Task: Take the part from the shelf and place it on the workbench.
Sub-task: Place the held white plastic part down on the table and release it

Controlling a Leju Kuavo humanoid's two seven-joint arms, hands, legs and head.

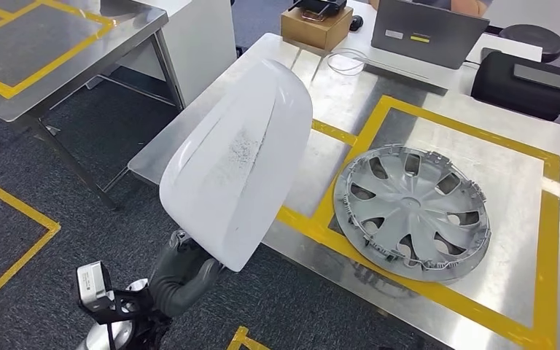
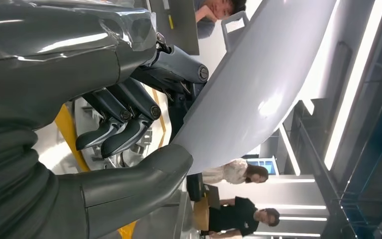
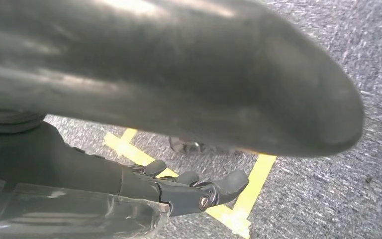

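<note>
Near the lower left, left robot hand [image 1: 182, 275] gripping the white part [image 1: 237, 164] by its lower edge — raised and tilted over the near-left corner of the steel counter [image 1: 335, 87]. Farther right on that counter, silver hubcap [image 1: 413, 211] flat inside yellow tape. Right robot hand [image 3: 189, 186] above grey carpet — fingers loosely apart, holding nothing.

The head view is bright and sharp, with soft glare on the steel workbench [image 1: 481, 146]. In the left wrist view, long ceiling light strips [image 2: 350, 94] are overexposed. In the right wrist view, a dark blurred shape [image 3: 179, 69] is out of focus.
</note>
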